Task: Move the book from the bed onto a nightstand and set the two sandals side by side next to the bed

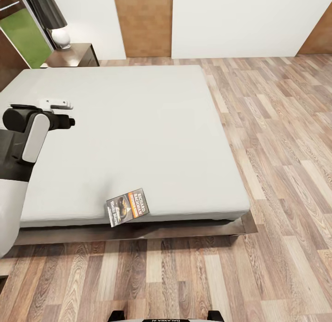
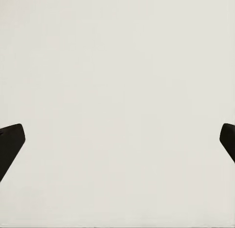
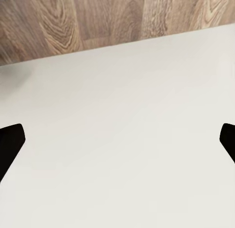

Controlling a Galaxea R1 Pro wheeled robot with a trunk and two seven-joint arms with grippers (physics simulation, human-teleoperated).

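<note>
So from the head view, the thin paperback book with the orange band [image 1: 127, 207] sits right at the near edge of the big light-grey bed [image 1: 138, 128], slightly overhanging the dark frame. The left arm [image 1: 27, 133] hovers over the mattress, well apart from it. The dark reddish-brown nightstand [image 1: 74, 54] with a black-shaded lamp [image 1: 50, 15] waits at the far corner. Left wrist view: fingers [image 2: 11, 145] spread wide over plain grey. Right wrist view: fingers [image 3: 11, 142] spread too, with wood-plank floor [image 3: 73, 22] beyond. I'd say book pickup comes next; nothing's blocking it.
</note>
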